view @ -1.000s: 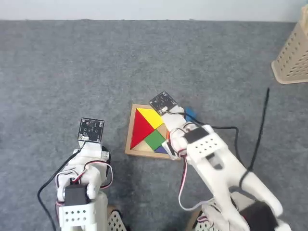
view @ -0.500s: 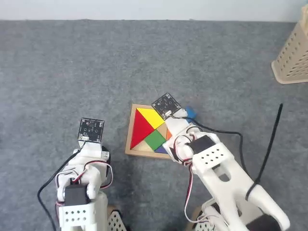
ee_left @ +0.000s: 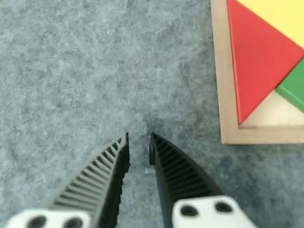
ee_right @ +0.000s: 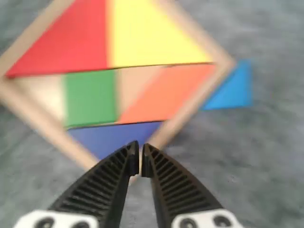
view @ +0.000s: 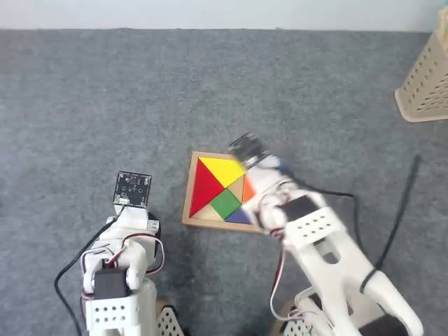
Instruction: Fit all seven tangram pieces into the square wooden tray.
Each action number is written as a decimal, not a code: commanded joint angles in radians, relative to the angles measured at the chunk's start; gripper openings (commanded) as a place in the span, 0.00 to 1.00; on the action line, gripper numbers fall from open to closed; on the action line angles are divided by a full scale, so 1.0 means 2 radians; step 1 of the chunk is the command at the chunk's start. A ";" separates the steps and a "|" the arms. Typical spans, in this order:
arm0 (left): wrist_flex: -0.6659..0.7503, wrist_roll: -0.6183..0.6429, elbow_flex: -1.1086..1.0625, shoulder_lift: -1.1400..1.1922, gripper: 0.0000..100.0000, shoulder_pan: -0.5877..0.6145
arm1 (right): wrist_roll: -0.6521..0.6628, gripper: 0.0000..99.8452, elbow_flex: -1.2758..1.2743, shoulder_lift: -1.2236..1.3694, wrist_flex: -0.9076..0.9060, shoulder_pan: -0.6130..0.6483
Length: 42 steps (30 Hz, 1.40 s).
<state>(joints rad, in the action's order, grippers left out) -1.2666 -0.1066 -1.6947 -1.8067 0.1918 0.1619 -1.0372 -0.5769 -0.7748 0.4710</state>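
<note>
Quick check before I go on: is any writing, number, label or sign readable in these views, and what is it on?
No text can be read in any view.
The wooden tray and the coloured tangram pieces are plain, with no print.
Any marking on the black board at the left arm's wrist is too small to read.
The perforated beige bin shows holes but no label.

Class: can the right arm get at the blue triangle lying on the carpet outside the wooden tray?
Probably yes. The blue triangular tangram piece lies uncovered on the grey carpet beside the rim of the square wooden tray, near the right gripper, whose jaws are shut and must open first.
</note>
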 commanded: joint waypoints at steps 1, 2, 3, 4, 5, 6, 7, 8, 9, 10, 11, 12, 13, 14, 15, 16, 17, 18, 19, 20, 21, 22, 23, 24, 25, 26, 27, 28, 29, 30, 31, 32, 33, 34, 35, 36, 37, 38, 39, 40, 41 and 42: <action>0.000 0.004 0.005 -0.011 0.07 -0.001 | -0.007 0.13 0.061 -0.033 -0.021 -0.096; 0.000 0.004 0.005 -0.011 0.07 -0.001 | -0.007 0.16 0.074 -0.028 -0.025 -0.119; 0.000 0.004 0.005 -0.011 0.07 -0.001 | -0.007 0.16 0.085 -0.019 -0.028 -0.134; 0.000 0.004 0.005 -0.011 0.07 -0.001 | -0.005 0.15 0.097 -0.007 -0.030 -0.142; 0.000 0.004 0.005 -0.011 0.07 -0.001 | -0.004 0.15 0.107 0.010 -0.033 -0.144; 0.000 0.004 0.005 -0.011 0.07 -0.001 | -0.005 0.16 0.117 0.030 -0.033 -0.144; 0.000 0.004 0.005 -0.011 0.07 -0.001 | -0.005 0.17 0.126 0.053 -0.033 -0.142; 0.000 0.004 0.005 -0.011 0.07 -0.001 | -0.004 0.18 0.137 0.077 -0.033 -0.137; 0.000 0.004 0.005 -0.011 0.07 -0.001 | -0.003 0.19 0.151 0.102 -0.035 -0.134; 0.000 0.004 0.005 -0.011 0.07 -0.001 | -0.002 0.21 0.166 0.125 -0.041 -0.131; 0.000 0.004 0.005 -0.011 0.07 -0.001 | -0.002 0.22 0.183 0.145 -0.046 -0.130; 0.000 0.004 0.005 -0.011 0.07 -0.001 | -0.002 0.23 0.203 0.163 -0.054 -0.130; 0.000 0.004 0.005 -0.011 0.07 -0.001 | -0.002 0.24 0.228 0.182 -0.063 -0.130; 0.000 0.004 0.005 -0.011 0.07 -0.001 | -0.002 0.24 0.255 0.201 -0.073 -0.130; 0.000 0.004 0.005 -0.011 0.07 -0.001 | -0.002 0.25 0.283 0.218 -0.081 -0.129; 0.000 0.004 0.005 -0.011 0.07 -0.001 | -0.002 0.25 0.310 0.237 -0.090 -0.126; 0.000 0.004 0.005 -0.011 0.07 -0.001 | -0.002 0.25 0.341 0.257 -0.099 -0.121; 0.000 0.004 0.005 -0.011 0.07 -0.001 | -0.002 0.25 0.367 0.277 -0.109 -0.115; 0.000 0.004 0.005 -0.011 0.07 -0.001 | -0.002 0.25 0.394 0.300 -0.117 -0.109; 0.000 0.004 0.005 -0.011 0.07 -0.001 | -0.002 0.25 0.419 0.323 -0.125 -0.102; 0.000 0.004 0.005 -0.011 0.07 -0.001 | -0.002 0.25 0.439 0.347 -0.129 -0.096; 0.000 0.004 0.005 -0.011 0.07 -0.001 | -0.002 0.25 0.456 0.369 -0.132 -0.092; 0.000 0.004 0.005 -0.011 0.07 -0.001 | -0.002 0.25 0.467 0.389 -0.129 -0.089; 0.000 0.004 0.005 -0.011 0.07 -0.001 | -0.002 0.25 0.475 0.406 -0.127 -0.089; 0.000 0.004 0.005 -0.011 0.07 -0.001 | -0.002 0.25 0.482 0.422 -0.123 -0.089; 0.000 0.004 0.005 -0.011 0.07 -0.001 | -0.002 0.25 0.486 0.435 -0.120 -0.089; 0.000 0.004 0.005 -0.011 0.07 -0.001 | -0.002 0.25 0.490 0.444 -0.119 -0.090; 0.000 0.004 0.005 -0.011 0.07 -0.001 | -0.002 0.25 0.493 0.451 -0.119 -0.092; 0.000 0.004 0.005 -0.011 0.07 -0.001 | -0.002 0.25 0.494 0.455 -0.118 -0.092; 0.000 0.004 0.005 -0.011 0.07 -0.001 | -0.002 0.25 0.494 0.458 -0.117 -0.093; 0.000 0.004 0.005 -0.011 0.07 -0.001 | -0.002 0.25 0.494 0.461 -0.117 -0.094; 0.000 0.004 0.005 -0.011 0.07 -0.001 | -0.002 0.25 0.493 0.461 -0.117 -0.096; 0.000 0.004 0.005 -0.011 0.07 -0.001 | -0.002 0.25 0.493 0.464 -0.117 -0.097; 0.000 0.004 0.005 -0.011 0.07 -0.001 | -0.002 0.25 0.493 0.466 -0.117 -0.098; 0.000 0.004 0.005 -0.011 0.07 -0.001 | -0.002 0.25 0.493 0.469 -0.117 -0.099; 0.000 0.004 0.005 -0.011 0.07 -0.001 | -0.002 0.25 0.493 0.473 -0.117 -0.098; 0.000 0.004 0.005 -0.011 0.07 -0.001 | -0.002 0.25 0.493 0.477 -0.117 -0.096; 0.000 0.004 0.005 -0.011 0.07 -0.001 | 0.001 0.25 0.493 0.482 -0.117 -0.095; 0.000 0.004 0.005 -0.011 0.07 -0.001 | 0.007 0.25 0.493 0.487 -0.119 -0.095; 0.000 0.004 0.005 -0.011 0.07 -0.001 | 0.012 0.25 0.493 0.492 -0.121 -0.095; 0.000 0.004 0.005 -0.011 0.07 -0.001 | 0.012 0.25 0.492 0.498 -0.122 -0.098; 0.000 0.004 0.005 -0.011 0.07 -0.001 | 0.012 0.25 0.492 0.503 -0.124 -0.100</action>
<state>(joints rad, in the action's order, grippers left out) -1.2666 -0.1066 -1.6947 -1.8067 0.1918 0.1695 -0.0859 0.4127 -1.0188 0.2854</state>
